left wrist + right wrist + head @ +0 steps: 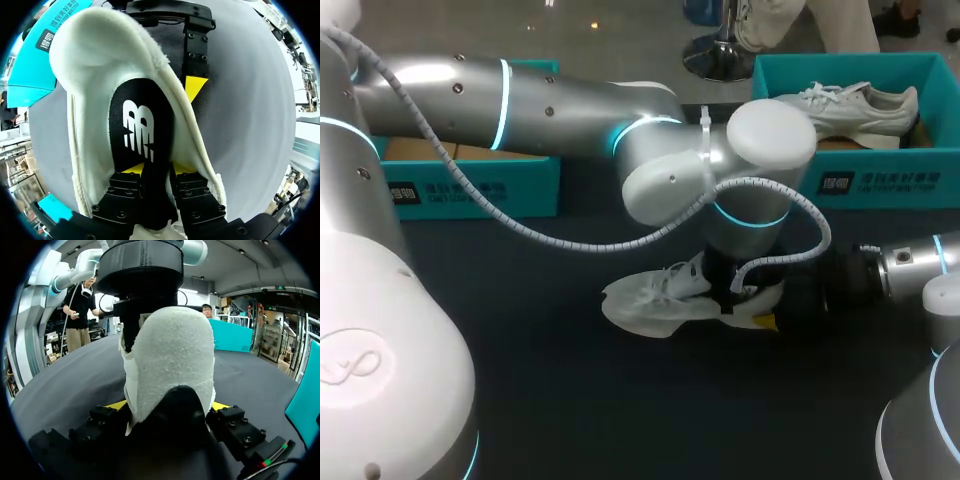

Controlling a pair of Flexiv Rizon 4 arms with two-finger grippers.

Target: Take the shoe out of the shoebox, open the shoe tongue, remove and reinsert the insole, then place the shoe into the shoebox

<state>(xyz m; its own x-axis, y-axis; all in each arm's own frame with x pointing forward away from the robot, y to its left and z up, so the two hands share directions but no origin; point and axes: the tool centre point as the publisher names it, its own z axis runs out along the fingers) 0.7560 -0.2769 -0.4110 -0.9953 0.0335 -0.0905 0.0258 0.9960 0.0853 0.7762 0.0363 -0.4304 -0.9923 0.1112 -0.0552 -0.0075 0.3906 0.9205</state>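
**Two grippers holding a white shoe at mid-table**

The white shoe [650, 300] is lying on the dark table [570, 400], outside both boxes. The left gripper [156, 170], pointing down into the shoe's opening, is pinching the black insole [142, 125] between its fingers. The right gripper [169, 407] is clasping the shoe's heel from both sides. A second shoe [845, 108] is resting in the right shoebox [880, 185]. The left shoebox [470, 190] is sitting well apart from it.

Head view looks down on the tabletop [570, 400] from above and behind. Both wrist views sit close against the shoe [655, 300]: left into its opening, right at its heel.
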